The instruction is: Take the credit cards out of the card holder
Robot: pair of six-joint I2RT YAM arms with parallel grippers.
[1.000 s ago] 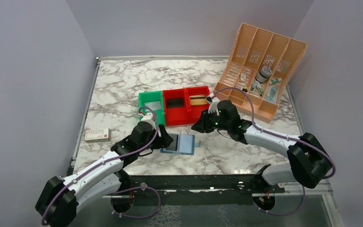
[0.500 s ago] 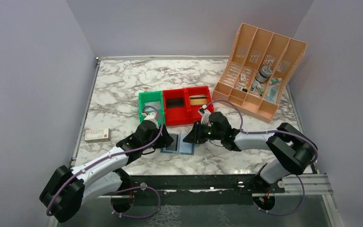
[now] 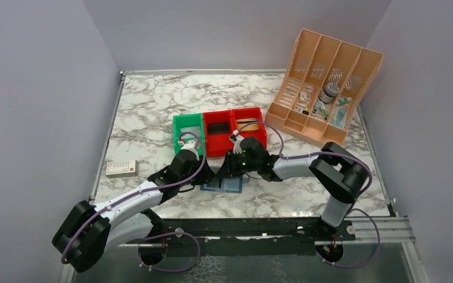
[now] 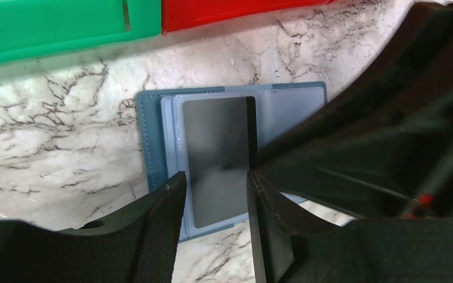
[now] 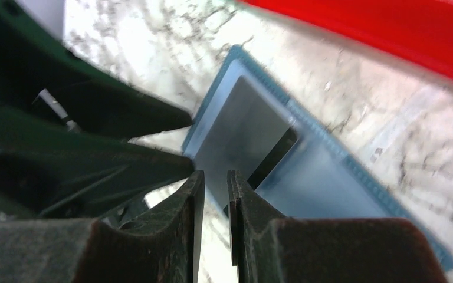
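Since the grey card (image 4: 215, 130) looks thin, stiff, light and slick, lying flat in the open card holder (image 4: 289, 103) on the table (image 4: 53, 147), an edge pinch seems the best hold. The left gripper (image 4: 212, 177) stands apart astride it. The right gripper (image 5: 215, 174) shows only a slit, and I cannot tell if it grips. Just beyond, a red bin (image 3: 249, 110) holds a tan-gold card (image 3: 249, 124).
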